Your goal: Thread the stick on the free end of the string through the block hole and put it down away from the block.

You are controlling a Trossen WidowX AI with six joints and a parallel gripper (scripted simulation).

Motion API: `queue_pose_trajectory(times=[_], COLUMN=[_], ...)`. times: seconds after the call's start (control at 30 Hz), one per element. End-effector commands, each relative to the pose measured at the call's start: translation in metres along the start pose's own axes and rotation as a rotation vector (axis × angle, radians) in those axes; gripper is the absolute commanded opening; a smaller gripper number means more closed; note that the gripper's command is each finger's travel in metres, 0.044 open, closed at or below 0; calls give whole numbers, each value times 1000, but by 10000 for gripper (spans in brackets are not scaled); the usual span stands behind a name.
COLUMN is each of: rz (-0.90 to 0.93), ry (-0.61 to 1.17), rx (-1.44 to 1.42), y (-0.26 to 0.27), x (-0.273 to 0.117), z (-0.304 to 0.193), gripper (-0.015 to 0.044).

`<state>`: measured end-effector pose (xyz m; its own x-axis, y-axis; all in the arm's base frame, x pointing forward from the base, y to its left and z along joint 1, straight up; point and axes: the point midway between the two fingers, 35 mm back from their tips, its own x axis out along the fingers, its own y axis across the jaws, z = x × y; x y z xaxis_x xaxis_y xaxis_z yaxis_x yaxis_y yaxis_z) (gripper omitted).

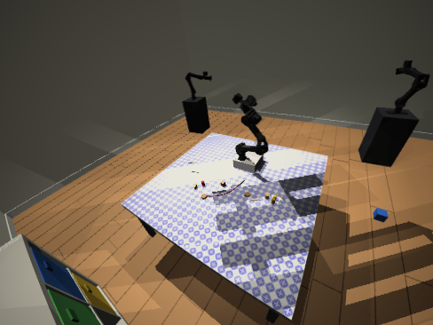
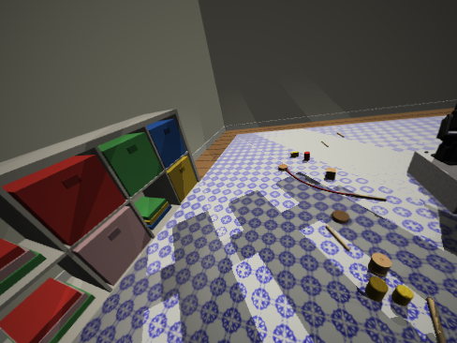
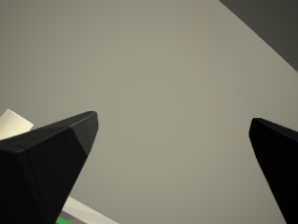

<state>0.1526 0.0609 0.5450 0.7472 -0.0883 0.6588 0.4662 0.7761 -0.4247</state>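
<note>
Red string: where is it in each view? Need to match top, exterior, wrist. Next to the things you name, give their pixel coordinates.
Top: red string (image 1: 225, 193) (image 2: 309, 184) just left of center, below the arm.
Exterior: right of center, about mid-height.
Wrist: not in it.
Shared landmark, top and exterior: round wooden button (image 1: 204, 196) (image 2: 283, 167) at its end.

Small wooden block (image 1: 223, 184) (image 2: 331, 173) just beside the curved red string (image 1: 227, 193) (image 2: 313, 186).
</note>
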Motion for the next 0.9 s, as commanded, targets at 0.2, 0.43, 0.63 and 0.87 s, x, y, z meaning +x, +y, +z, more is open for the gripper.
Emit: queue_pose_trajectory(times=[0.2, 0.43, 0.63, 0.87], rz=[-86, -217, -353, -413], ry=[-30, -69, -3, 151], rx=[156, 204, 250, 304], y=[-50, -120, -183, -213], x=[-11, -20, -24, -20], z=[-3, -17, -67, -146], gripper=[440, 440, 440, 440])
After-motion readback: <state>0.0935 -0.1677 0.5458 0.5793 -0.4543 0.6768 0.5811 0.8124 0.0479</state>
